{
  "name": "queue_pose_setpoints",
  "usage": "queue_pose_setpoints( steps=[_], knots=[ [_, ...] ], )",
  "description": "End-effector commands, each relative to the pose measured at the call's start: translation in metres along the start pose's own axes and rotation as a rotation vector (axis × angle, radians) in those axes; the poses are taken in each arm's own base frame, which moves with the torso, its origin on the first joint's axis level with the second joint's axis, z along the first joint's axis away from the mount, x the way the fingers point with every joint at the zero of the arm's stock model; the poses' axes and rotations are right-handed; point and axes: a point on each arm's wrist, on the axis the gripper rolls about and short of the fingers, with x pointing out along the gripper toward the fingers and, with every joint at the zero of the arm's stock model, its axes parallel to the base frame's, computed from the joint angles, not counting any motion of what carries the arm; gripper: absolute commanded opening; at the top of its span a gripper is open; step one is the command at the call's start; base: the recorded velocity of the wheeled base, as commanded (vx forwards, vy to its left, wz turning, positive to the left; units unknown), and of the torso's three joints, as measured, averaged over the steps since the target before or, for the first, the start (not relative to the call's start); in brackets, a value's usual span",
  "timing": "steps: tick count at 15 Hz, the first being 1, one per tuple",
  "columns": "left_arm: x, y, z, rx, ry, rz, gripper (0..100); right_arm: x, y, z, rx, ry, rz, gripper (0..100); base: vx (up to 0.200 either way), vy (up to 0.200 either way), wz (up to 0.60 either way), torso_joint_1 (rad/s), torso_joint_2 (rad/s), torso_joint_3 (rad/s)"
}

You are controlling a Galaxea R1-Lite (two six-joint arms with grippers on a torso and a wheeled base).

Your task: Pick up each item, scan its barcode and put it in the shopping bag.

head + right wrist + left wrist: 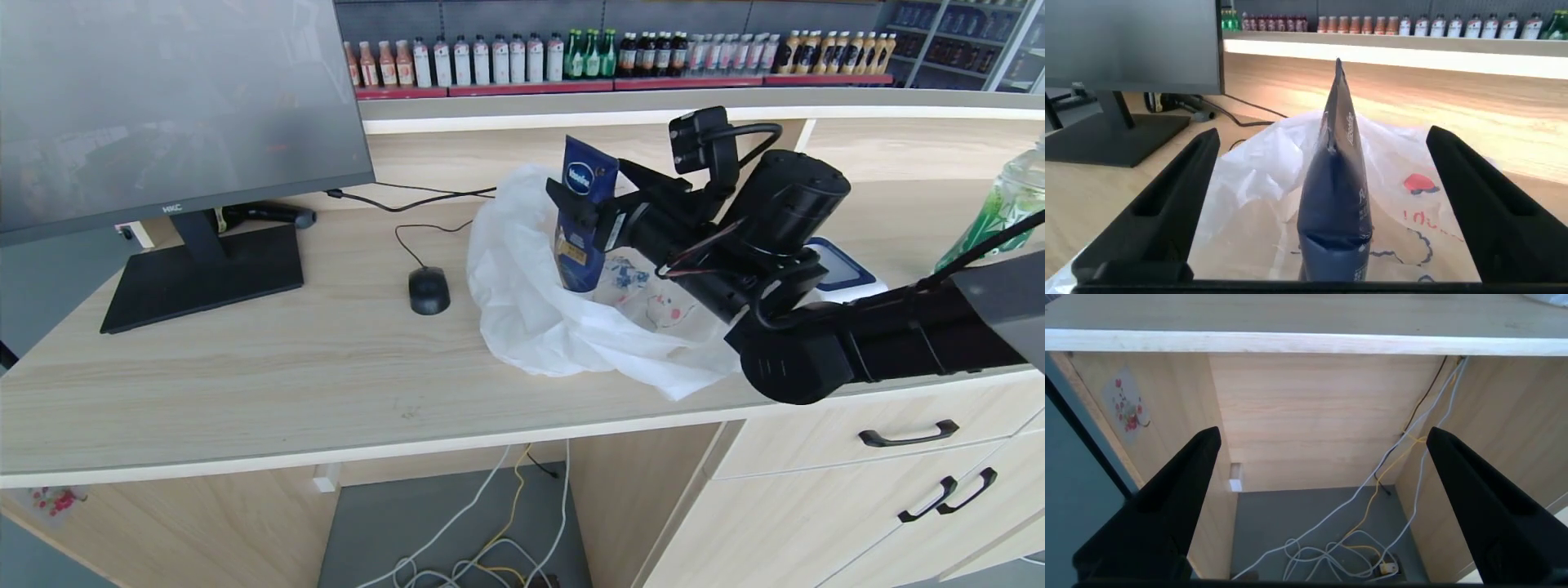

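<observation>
Checkout room with bottle shelves far behind: a pale wooden counter (pixel 245 384) is recorded, with a monitor (pixel 163 98) at far left. A white shopping bag (pixel 531 318) is spread open right of centre to receive goods. The right gripper (pixel 592 196) is set over its mouth with its jaws released and wide, and the blue tube (pixel 581 253) is stood between them, crimped end up, touched by neither. The left gripper (pixel 1319 437) is held below the counter edge, spread and empty, judged out of the way; a mouse (pixel 429 290) is noted left of the bag.

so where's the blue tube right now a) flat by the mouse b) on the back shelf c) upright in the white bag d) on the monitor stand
c, the blue tube stands upright with its lower end in the white bag, between the fingers of the right gripper
</observation>
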Motion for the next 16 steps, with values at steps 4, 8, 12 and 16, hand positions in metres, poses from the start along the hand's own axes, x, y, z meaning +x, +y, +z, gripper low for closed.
queue_pose_setpoints(
  steps=[4, 8, 12, 16],
  knots=[
    [0.0, 0.0, 0.0, 0.0, -0.001, -0.001, 100, -0.012, 0.003, 0.033, 0.002, -0.07, 0.006, 100, 0.0, 0.0, 0.0, 0.0, 0.0, 0.0],
    [0.0, 0.0, 0.0, 0.0, -0.001, -0.001, 100, -0.036, 0.001, 0.026, 0.011, -0.157, -0.009, 100, 0.0, 0.0, 0.0, 0.0, 0.0, 0.0],
    [0.0, 0.0, 0.0, 0.0, -0.001, 0.001, 100, -0.067, 0.005, 0.022, 0.019, -0.187, -0.01, 100, 0.0, 0.0, 0.0, 0.0, 0.0, 0.0],
    [0.0, 0.0, 0.0, -0.003, -0.001, -0.001, 100, -0.082, 0.008, 0.027, 0.021, -0.194, -0.047, 100, 0.0, 0.0, 0.0, 0.0, 0.0, 0.0]
  ],
)
